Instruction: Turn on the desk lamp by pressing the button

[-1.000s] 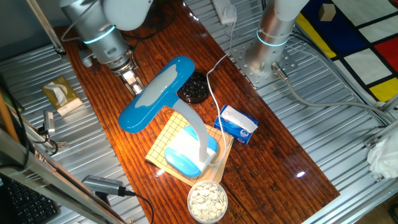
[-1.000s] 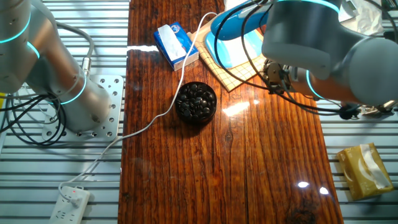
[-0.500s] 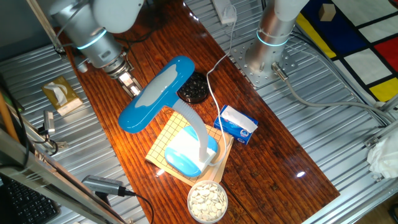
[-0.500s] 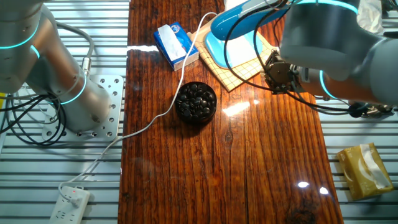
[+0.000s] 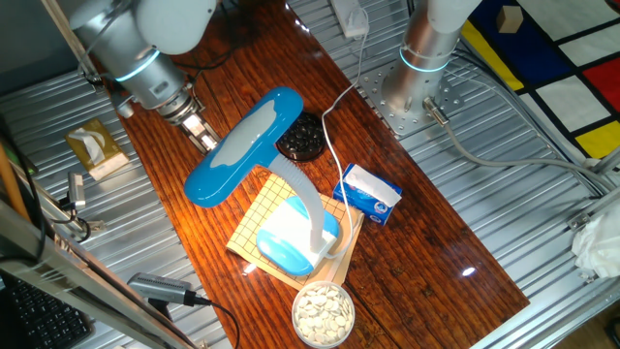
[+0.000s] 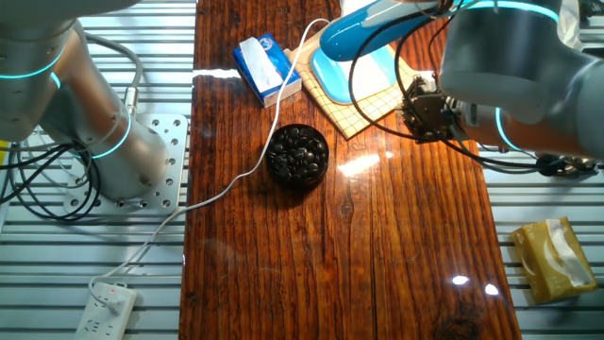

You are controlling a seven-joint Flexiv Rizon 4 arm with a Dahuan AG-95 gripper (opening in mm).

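Note:
The desk lamp has a long bright-blue oval head (image 5: 242, 145), a pale curved neck (image 5: 305, 202) and a light-blue and white base (image 5: 294, 237) standing on a yellow grid mat (image 5: 250, 225). Its head (image 6: 363, 33) and base (image 6: 351, 77) also show at the top of the other fixed view. I cannot make out its button. My gripper (image 5: 201, 132) hangs over the wooden table just left of the head's far end, its fingertips out of sight beneath the head's edge. In the other fixed view the gripper (image 6: 429, 121) is at the mat's right edge. No view shows a gap or contact at the fingertips.
A black bowl of dark pieces (image 5: 302, 137) sits behind the lamp head. A small blue-and-white box (image 5: 368, 192) and the white cable (image 5: 334, 145) lie to the right. A bowl of white pieces (image 5: 324, 313) stands at the front. A tissue box (image 5: 97, 147) lies off the table.
The gripper has turned a little in place. The lamp has not moved.

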